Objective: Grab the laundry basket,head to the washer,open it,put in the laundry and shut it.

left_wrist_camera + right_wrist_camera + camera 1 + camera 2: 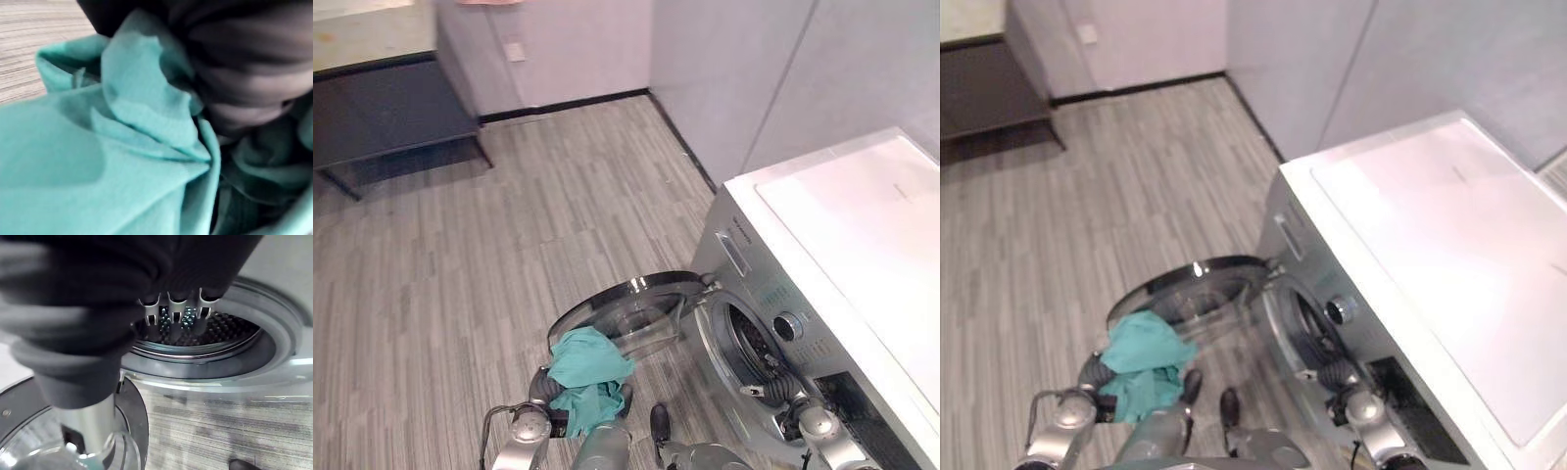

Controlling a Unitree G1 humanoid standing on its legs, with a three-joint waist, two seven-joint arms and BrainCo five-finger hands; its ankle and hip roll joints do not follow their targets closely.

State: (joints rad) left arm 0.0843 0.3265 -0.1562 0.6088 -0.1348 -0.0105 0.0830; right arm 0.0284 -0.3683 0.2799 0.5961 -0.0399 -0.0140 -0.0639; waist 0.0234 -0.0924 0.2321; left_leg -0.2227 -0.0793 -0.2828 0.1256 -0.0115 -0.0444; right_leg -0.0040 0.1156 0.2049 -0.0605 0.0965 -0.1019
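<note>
**Washer open, laundry held at the door**

You've got the washer [822, 294] with its door [626, 313] swung wide open over the floor [460, 274]. Your left hand [546, 384] holds the teal laundry [587, 377] bunched up, beside the open door; fingers buried in cloth, can't tell their grip. Your right hand [178, 313] sits at the drum [215, 330] opening, fingers straight, holding nothing.

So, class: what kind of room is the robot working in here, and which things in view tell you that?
Probably a laundry or utility room: a front-loading washer with its door swung open, teal laundry bunched at the left robot hand, and bare plank floor around.
</note>
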